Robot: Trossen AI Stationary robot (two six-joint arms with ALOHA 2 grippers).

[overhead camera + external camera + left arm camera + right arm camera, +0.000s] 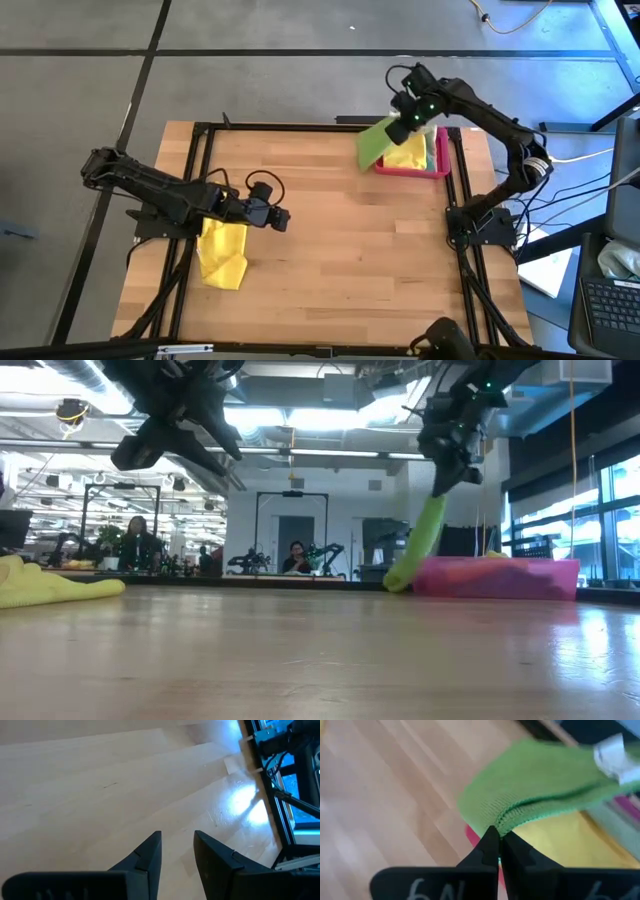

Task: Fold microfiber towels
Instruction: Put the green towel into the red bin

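The right pincer [408,120] is gripping the green towel [378,143] by its edge; lift clear of the tray [442,165] beneath before carrying it over.

free: bare surface [340,250] across centre and lower right of the high view | blocked: pink tray [412,168] at upper right, green towel [378,142] hanging over its left edge | blocked: yellow towel [222,254] at lower left, left end effector [283,220] hovering just right of it
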